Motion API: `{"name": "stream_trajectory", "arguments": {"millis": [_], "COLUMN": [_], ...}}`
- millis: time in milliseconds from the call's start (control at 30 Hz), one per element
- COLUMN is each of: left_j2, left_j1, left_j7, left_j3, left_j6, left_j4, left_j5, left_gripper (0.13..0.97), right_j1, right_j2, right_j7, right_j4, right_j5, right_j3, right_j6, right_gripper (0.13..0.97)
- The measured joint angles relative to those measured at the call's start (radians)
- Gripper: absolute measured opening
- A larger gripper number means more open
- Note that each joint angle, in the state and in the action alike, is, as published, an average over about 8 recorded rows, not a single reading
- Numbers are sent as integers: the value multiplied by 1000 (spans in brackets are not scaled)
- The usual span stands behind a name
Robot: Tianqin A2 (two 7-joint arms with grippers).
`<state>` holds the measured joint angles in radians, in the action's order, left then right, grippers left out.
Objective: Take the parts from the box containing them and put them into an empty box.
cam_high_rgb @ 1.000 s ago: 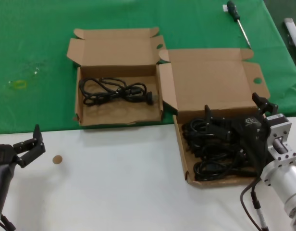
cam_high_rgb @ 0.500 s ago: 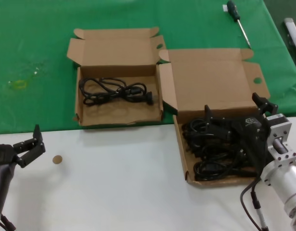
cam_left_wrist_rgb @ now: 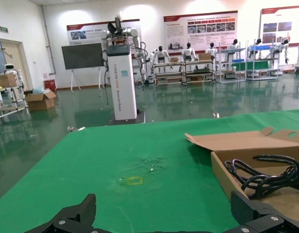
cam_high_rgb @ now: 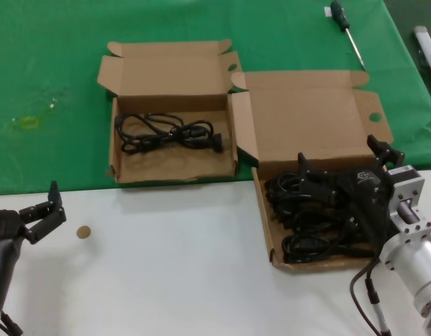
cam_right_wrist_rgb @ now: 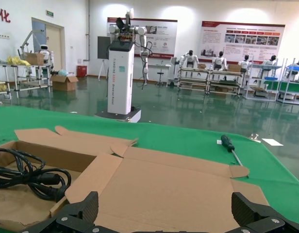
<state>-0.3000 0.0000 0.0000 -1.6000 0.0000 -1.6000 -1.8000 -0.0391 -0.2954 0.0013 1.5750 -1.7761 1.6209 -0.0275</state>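
The right hand [cam_high_rgb: 339,166] hangs spread open over the pile of black cables [cam_high_rgb: 320,217] in the big-lidded box [cam_high_rgb: 310,119], at the near right of the bench [cam_high_rgb: 166,266]. One cable [cam_high_rgb: 166,131] already lies in the short-lidded box [cam_high_rgb: 166,77] to the far left. To grasp well, the hand should probably drop onto one coil at the top of the pile and close around its bunched middle, so tangled neighbours stay behind. The left hand [cam_high_rgb: 40,210] waits open at the near left edge. The head view alone shows the pile. The right wrist view shows only the lid [cam_right_wrist_rgb: 174,189], a screwdriver [cam_right_wrist_rgb: 230,147] beyond it, and the transferred cable [cam_right_wrist_rgb: 28,177] at the side.
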Motion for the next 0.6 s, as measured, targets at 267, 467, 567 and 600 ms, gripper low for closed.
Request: {"name": "stream_trajectory", "arguments": {"millis": [267,467,567,600], "left_j2": [0,0,0,0], "left_j1": [0,0,0,0], "left_j7": [0,0,0,0], "left_j3": [0,0,0,0], "left_j6": [0,0,0,0], "left_j4": [0,0,0,0], "left_j5": [0,0,0,0], "left_gripper": [966,966,966,966], "right_j1": [0,0,0,0], "right_j2": [0,0,0,0], "right_j7": [0,0,0,0], "right_j4": [0,0,0,0], "right_j5": [0,0,0,0], "right_j3": [0,0,0,0], "right_j6": [0,0,0,0], "right_gripper": [966,966,966,966]}}
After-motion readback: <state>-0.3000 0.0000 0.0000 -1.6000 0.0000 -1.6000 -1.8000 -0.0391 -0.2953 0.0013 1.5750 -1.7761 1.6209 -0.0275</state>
